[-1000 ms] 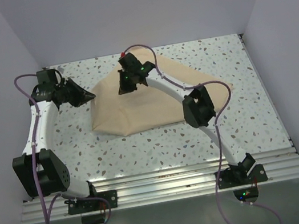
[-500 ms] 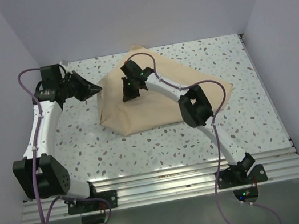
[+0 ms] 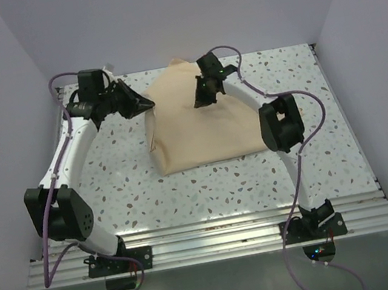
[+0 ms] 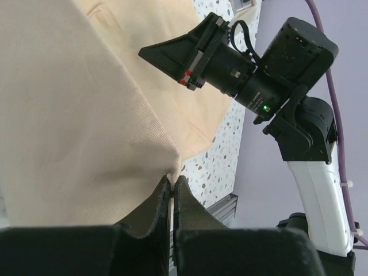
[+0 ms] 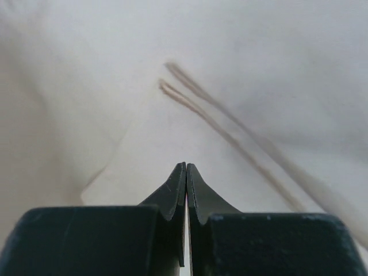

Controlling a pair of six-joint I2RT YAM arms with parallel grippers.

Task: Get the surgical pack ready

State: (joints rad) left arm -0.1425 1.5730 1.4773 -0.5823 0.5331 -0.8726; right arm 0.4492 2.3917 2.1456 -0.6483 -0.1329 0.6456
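Surgical pack (image 3: 199,133): tan cloth, part-folded, lying at the back middle of the bench (image 3: 149,190). One corner points away from the arms and the near edge is roughly straight.

Left tool (image 4: 173,183): jaws narrow, nipping a small peak of cloth at the pack's left edge. The cloth rises into the pinch.

Right tool (image 3: 201,100): jaws pressed together, over the upper middle of the pack. The right wrist view shows only cloth beyond the tips and nothing between them. Can't tell if the tips touch the cloth.

Risks, my read:
- The left pinch has very little fabric, right at the fingertips. A pull across could slip it free, and the flap would drop short or skewed.
- A hard pull could drag the whole pack over the bench instead of folding it, since nothing visibly pins it down.
- Both tools are near each other over the same cloth. A flap carried rightward could hit the right tool or drape over it.
- Loose creases on top could get trapped and leave a lumpy fold.

Containers: none in view apart from the wrap itself. Contents, if any, are hidden under the cloth.
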